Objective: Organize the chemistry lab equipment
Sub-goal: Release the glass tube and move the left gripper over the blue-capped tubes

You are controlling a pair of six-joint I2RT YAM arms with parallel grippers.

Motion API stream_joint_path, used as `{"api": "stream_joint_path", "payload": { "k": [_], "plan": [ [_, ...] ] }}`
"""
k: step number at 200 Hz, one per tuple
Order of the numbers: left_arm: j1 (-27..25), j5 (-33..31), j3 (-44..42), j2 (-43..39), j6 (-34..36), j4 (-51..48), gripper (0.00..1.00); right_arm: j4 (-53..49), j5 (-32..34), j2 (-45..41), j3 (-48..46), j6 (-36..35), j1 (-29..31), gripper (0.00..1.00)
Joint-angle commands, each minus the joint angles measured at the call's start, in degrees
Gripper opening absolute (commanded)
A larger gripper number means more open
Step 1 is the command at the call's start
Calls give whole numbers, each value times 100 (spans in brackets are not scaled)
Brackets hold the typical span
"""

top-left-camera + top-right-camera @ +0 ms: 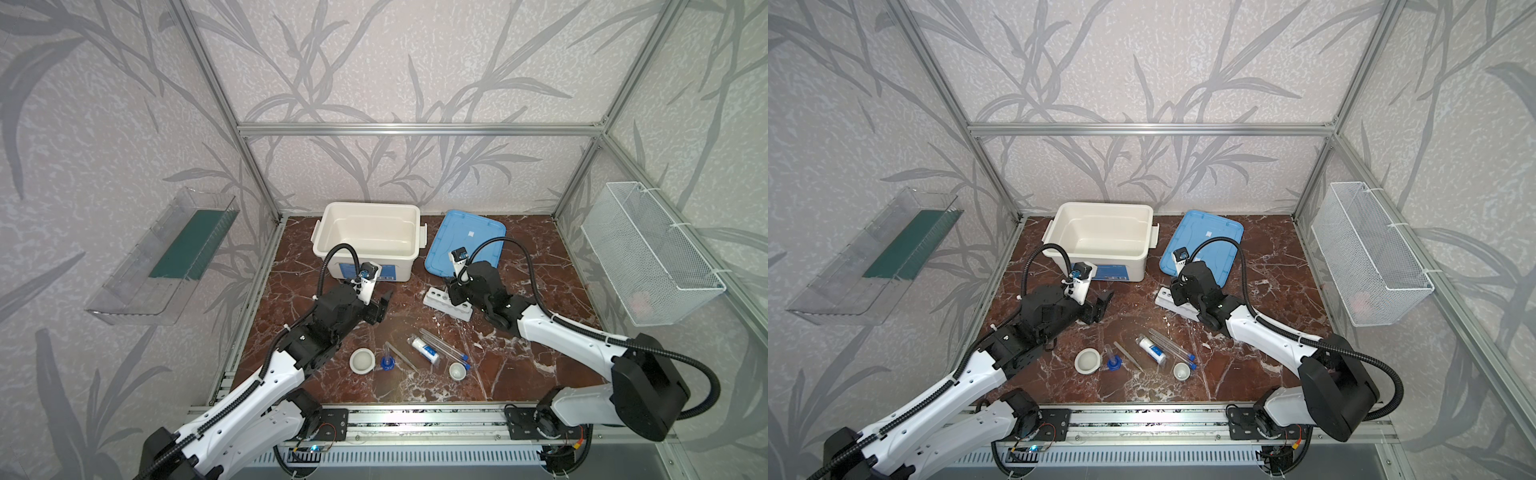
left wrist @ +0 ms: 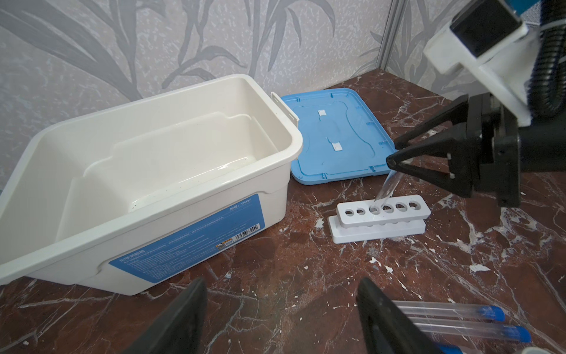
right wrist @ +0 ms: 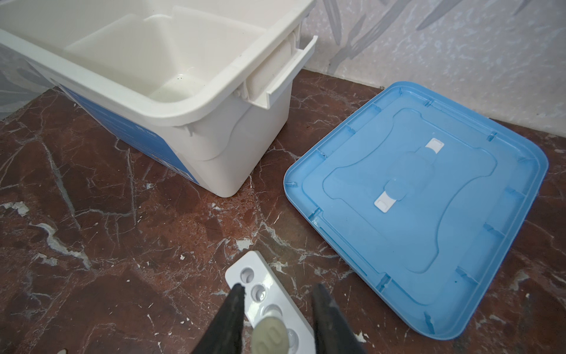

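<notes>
A: Biggest first?

B: Brown marble tabletop (image 1: 519, 374). At the back, white bin (image 1: 374, 255), open. Just right of it, blue lid (image 1: 465, 237), flat on the tabletop.

A: Hands?

B: Left hand (image 2: 280, 285): spread wide, gripping nothing, hovering in front of the bin. Right hand (image 3: 278, 288): over the white six-hole rack (image 2: 379, 220), fingers parted a little either side of the white cap of a clear test tube (image 2: 387, 190). Gap visible on both sides of the cap in the right wrist view.

A: Tube itself?

B: Tilted, lower end in one of the middle holes.

A: Remaining equipment?

B: Clustered near the front edge, between the arms, well apart from the rack.
- Centre: white blue-labelled bottle (image 1: 424, 350), lying down.
- Far left: larger white cup (image 1: 360, 360).
- Just right of that: blue-based cylinder (image 1: 386, 361).
- Between cylinder and bottle: metal tweezers (image 1: 403, 355).
- Right of the bottle: blue-capped test tubes (image 1: 444, 345), lying flat.
- Just beside their caps: smaller white cup (image 1: 457, 370).
</notes>
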Motion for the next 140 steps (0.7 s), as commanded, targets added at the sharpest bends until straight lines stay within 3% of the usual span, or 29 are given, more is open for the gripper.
{"api": "stream_joint_path", "payload": {
  "k": [1,46,89,140],
  "plan": [
    [26,601,353,127,276,-417,78,-470,28,-516,230,-173,-21,42],
    [-258,1663,962,591,1217,-1179,77,-1381,18,-1329,646,-354,-51,45],
    [-1414,1089,1461,1647,2390,-1642,75,-2325,-507,-2098,820,-143,-510,45],
    [-1920,965,1724,2807,3100,-1486,73,-3165,-1291,-2801,570,216,-1200,43]
  ]
}}
